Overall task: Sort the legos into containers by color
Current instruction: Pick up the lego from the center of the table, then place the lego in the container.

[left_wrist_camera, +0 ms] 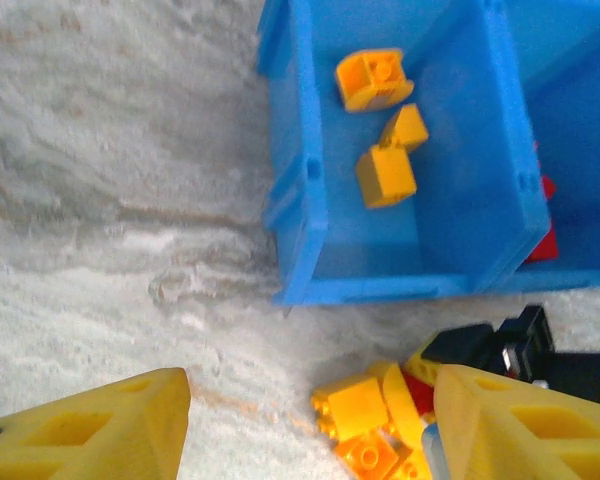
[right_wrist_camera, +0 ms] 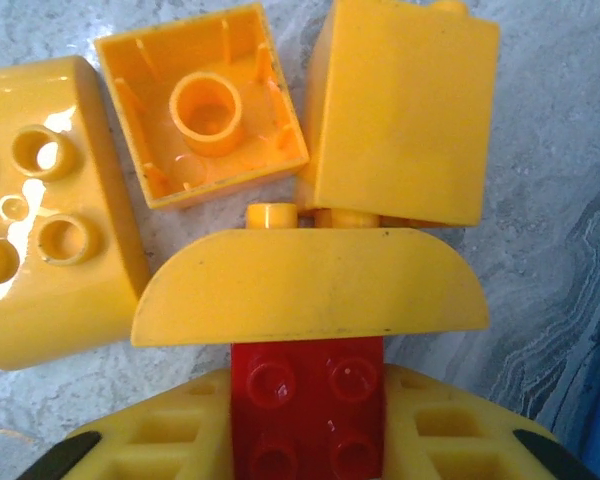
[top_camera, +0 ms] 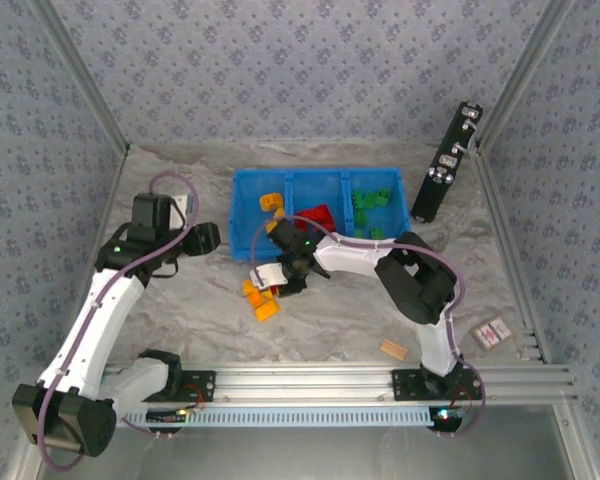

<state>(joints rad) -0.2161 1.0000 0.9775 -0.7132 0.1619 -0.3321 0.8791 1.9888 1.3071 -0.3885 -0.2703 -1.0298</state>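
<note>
**Step in hand:** pick-up of a loose brick from the table [top_camera: 180,315].

The right jaws sit low over the pile of orange bricks [top_camera: 261,298], just near of the blue tray [top_camera: 320,171]. They are clamped on a red brick [right_wrist_camera: 308,400] that butts against an orange arched brick [right_wrist_camera: 310,285]. We cannot tell whether the two are joined.

The left jaws stand apart, holding nothing, left of the tray's near-left corner.

In the tray, orange bricks lie in the left compartment, red in the middle and green in the right.

**Next move, in our judgement:** lift the red brick straight up, confirm the arched brick stays behind, then carry it to the middle compartment.
</note>
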